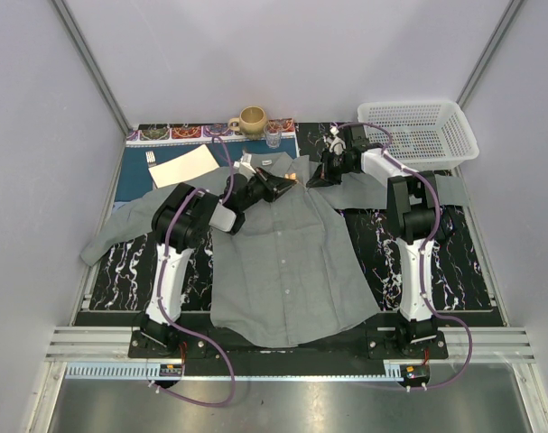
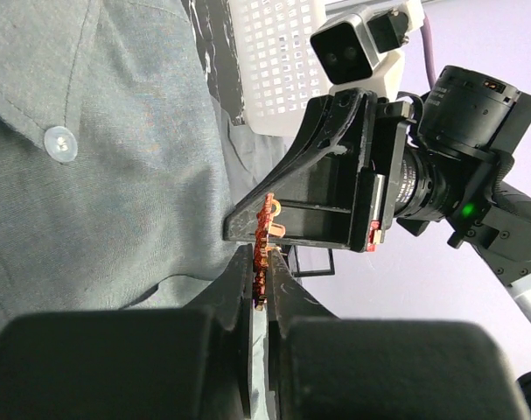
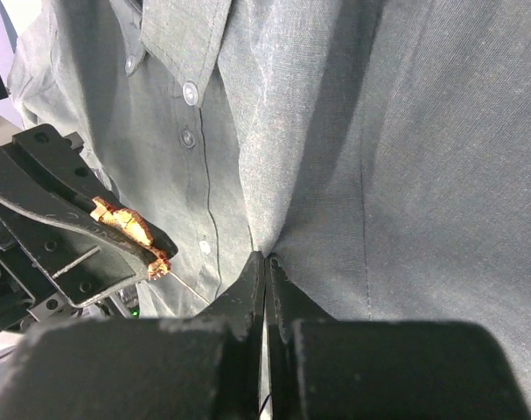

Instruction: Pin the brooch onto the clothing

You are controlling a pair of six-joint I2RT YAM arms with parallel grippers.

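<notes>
Brooch [image 2: 266, 234]: tiny, orange-red, jagged irregular outline, seen edge-on from the left wrist. Shirt [image 1: 283, 262]: grey, collared, with pale buttons down the front, spread flat on the dark marbled table [image 1: 463, 262]. One sleeve lay over a blue placemat [image 1: 132, 187].

Left gripper [image 2: 262, 268] was clenched on the brooch, which sat right between its fingertips and poked out past them, held above the shirt's chest. Right gripper [image 3: 265, 261] was clamped on a raised fold of shirt cloth, just right of the button row.

Around: a white basket [image 1: 456, 137] lay beyond the right gripper. A mug [image 1: 252, 119] and a small glass [image 1: 274, 138] stood beyond the left gripper, with a cream napkin [image 1: 183, 166] off to its left.

The right gripper's black finger stood directly ahead of the brooch in the left wrist view. From the right wrist, the brooch hung up and left of that gripper's tips, near but apart.
</notes>
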